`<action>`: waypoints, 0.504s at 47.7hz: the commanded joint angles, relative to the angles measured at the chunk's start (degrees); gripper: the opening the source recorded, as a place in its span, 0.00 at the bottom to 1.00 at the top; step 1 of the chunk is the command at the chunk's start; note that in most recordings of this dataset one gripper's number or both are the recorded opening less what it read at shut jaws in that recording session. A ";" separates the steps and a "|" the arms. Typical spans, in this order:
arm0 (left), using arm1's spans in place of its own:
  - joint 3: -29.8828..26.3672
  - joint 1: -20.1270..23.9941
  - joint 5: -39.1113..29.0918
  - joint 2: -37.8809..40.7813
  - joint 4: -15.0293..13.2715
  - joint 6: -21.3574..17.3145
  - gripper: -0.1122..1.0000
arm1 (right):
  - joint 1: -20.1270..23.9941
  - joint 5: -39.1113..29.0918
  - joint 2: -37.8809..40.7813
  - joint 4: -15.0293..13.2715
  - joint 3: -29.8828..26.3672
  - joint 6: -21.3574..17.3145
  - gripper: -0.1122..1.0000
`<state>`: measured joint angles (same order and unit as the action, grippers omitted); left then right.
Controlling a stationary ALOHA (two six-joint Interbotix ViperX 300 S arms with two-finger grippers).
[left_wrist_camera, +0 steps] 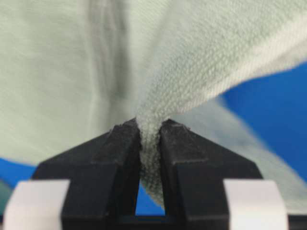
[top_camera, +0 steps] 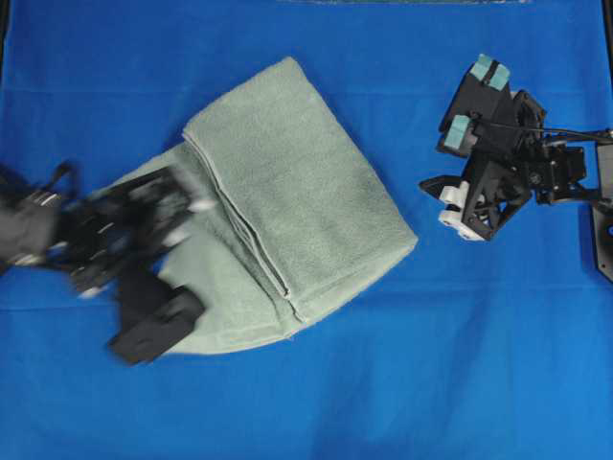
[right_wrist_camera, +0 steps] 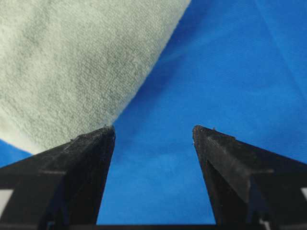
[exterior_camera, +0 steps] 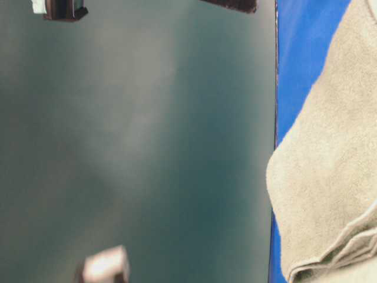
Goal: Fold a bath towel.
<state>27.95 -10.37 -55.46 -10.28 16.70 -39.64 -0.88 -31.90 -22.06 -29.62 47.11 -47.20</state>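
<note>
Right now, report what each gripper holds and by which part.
The left gripper pinches a bunched fold of the bath towel, near its left edge. The right gripper is open and holds nothing.

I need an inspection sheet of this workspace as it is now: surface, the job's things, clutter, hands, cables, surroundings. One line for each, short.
Surface: blue table cloth covers the table, lightly creased.
Job's things: bath towel, pale green, lies folded in layers at the middle, its stacked hems facing left; a lower layer sticks out at the left.
Clutter: nothing seen.
Hands: left hand is shut on a pinched fold of the bath towel, blurred in the overhead view; right hand is open and empty, beside the towel's right corner.
Cables: one black cable runs along the right arm.
Surroundings: dark panel fills most of the table-level view; nothing else can be told.
</note>
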 commanded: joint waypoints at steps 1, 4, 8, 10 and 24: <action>-5.80 5.89 5.45 4.66 0.35 -8.26 0.18 | 0.18 0.18 -1.85 -0.26 0.09 0.18 0.69; -10.28 9.32 8.35 9.32 0.18 -15.03 0.18 | 0.18 0.18 -2.46 -0.26 0.53 0.26 0.68; -16.52 12.66 10.90 16.08 -0.88 -21.88 0.18 | 0.26 0.18 -3.52 -0.26 1.49 0.26 0.68; -19.51 13.80 11.16 19.16 -1.58 -24.52 0.18 | 0.26 0.09 -4.04 -0.26 1.93 0.35 0.67; -27.16 16.35 13.27 28.30 -2.64 -26.28 0.18 | 0.62 0.35 -7.21 -0.97 5.54 0.26 0.67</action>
<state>2.46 5.98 -43.33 19.07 14.33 -65.83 -0.44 -31.90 -28.04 -30.06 52.73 -46.93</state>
